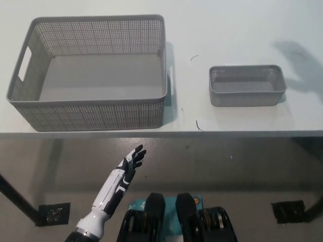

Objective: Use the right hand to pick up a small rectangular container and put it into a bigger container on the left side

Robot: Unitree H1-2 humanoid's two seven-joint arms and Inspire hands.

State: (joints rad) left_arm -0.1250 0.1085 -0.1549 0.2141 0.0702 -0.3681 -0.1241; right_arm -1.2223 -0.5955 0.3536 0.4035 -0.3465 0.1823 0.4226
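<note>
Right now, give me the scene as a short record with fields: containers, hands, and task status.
big container: large grey basket on the table's left, empty
small container: small grey basket on the table, to the right of the large one, apart from it, empty
left hand: white hand below the table edge, open, holding nothing
right hand: not in view; only a shadow on the table's far right
task status: small basket not yet picked up

One big basket, one small basket (both grey mesh), one table
</note>
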